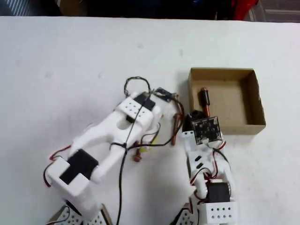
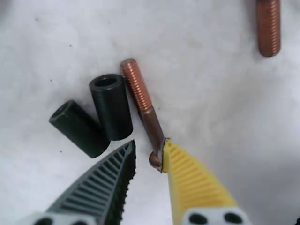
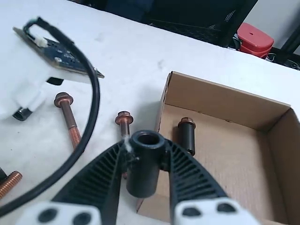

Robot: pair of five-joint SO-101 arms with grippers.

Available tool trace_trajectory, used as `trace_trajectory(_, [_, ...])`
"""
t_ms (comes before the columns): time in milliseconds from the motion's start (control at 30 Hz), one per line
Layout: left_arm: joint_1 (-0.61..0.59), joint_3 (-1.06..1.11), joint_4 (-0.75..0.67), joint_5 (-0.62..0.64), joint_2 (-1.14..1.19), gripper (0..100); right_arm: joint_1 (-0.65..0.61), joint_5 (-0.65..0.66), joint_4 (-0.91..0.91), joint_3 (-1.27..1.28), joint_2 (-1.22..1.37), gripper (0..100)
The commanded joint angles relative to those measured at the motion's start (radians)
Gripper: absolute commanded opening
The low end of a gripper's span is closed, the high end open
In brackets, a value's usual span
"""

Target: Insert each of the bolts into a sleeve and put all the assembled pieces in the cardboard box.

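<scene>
My left gripper (image 2: 149, 146) is open low over the table, one grey and one yellow finger (image 2: 192, 180). A copper bolt (image 2: 140, 101) lies with its head between the tips, touching the yellow one. Two black sleeves (image 2: 111, 107) (image 2: 77, 127) lie side by side just beside that bolt. My right gripper (image 3: 146, 147) is shut on an upright black sleeve (image 3: 143, 168) at the near left corner of the cardboard box (image 1: 251, 101). One bolt fitted in a sleeve (image 1: 205, 98) lies inside the box (image 3: 225, 101).
Two more copper bolts (image 3: 68, 119) (image 3: 124, 119) lie on the white table left of the box, near the left arm's camera board (image 3: 51, 54) and its black cable (image 3: 91, 117). Another bolt's threaded end (image 2: 268, 28) lies farther from the left gripper.
</scene>
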Motion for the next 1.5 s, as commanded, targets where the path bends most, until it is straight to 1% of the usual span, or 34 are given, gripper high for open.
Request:
trace_trajectory(0, [0.007,-0.002,0.008,0.011,-0.007,12,0.012,-0.008,-0.021,0.003,-0.013,1.6])
trace_trajectory(233, [0.007,-0.011,0.006,0.011,0.022,13,0.013,-0.005,-0.021,0.003,-0.013,1.6])
trace_trajectory(400, [0.008,-0.038,0.012,0.011,0.081,17,0.013,-0.005,-0.022,0.003,-0.013,1.6])
trace_trajectory(667, [0.007,-0.037,0.006,0.011,0.093,12,0.013,-0.005,-0.022,0.003,-0.013,1.6])
trace_trajectory(800, [0.007,-0.029,-0.037,0.008,0.093,12,0.013,-0.003,-0.022,0.003,-0.013,1.6])
trace_trajectory(1067, [0.022,0.009,-0.035,0.003,0.093,12,0.013,-0.003,-0.022,0.006,-0.013,1.6])
trace_trajectory(1133, [0.045,0.018,-0.035,-0.012,0.093,12,0.013,-0.003,-0.022,0.006,-0.013,1.6])
trace_trajectory(1267, [0.104,0.049,-0.041,-0.104,0.093,12,0.013,-0.003,-0.022,0.006,-0.013,1.6])
trace_trajectory(1467, [0.105,0.048,-0.043,-0.118,0.093,11,0.013,-0.003,-0.021,0.008,-0.013,1.6])
